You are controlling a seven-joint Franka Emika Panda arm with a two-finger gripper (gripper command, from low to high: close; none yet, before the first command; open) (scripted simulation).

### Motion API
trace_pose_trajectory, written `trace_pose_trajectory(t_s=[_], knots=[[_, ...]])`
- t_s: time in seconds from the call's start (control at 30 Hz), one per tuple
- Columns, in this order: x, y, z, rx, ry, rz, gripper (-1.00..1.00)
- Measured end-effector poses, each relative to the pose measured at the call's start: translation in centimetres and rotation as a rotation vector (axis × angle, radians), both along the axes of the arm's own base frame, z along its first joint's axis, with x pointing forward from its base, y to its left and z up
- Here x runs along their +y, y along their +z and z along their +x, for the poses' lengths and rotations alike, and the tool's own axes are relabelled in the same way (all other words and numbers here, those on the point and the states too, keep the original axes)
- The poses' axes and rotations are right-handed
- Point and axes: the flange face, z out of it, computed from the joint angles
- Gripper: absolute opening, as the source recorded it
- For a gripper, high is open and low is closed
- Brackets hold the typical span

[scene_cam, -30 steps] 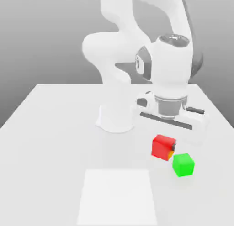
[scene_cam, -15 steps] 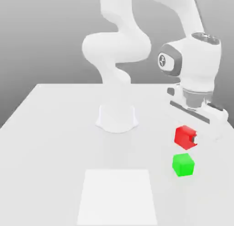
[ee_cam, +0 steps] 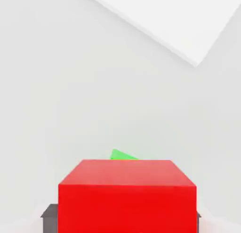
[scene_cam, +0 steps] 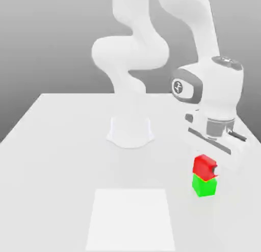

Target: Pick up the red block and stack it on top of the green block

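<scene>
The red block (scene_cam: 204, 166) sits right over the green block (scene_cam: 204, 186) at the exterior view's right, and I cannot tell whether the two touch. My gripper (scene_cam: 208, 168) is shut on the red block, fingers on its two sides. In the hand view the red block (ee_cam: 127, 195) is close up, with a sliver of the green block (ee_cam: 123, 155) peeking past its far edge and dark fingertips (ee_cam: 49, 218) at its sides.
The arm's white base (scene_cam: 130, 132) stands mid-table behind the blocks. A brighter white square patch (scene_cam: 131, 219) lies on the table toward the front, seen in the hand view as a white patch (ee_cam: 179, 20). The table's right edge runs well away from the blocks.
The gripper carried the red block from the exterior view's left of the green block over to the right, then down onto a spot directly above the green block.
</scene>
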Motion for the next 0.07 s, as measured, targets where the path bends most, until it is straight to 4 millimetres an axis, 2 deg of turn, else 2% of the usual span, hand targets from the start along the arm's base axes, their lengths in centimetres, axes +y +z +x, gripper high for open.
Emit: trace_pose_trajectory(t_s=[0.03,0.07], knots=[[0.04,-0.46,-0.23,0.004,0.002,0.006,-1.0],[0.06,-0.7,-0.35,0.006,0.004,0.009,1.0]])
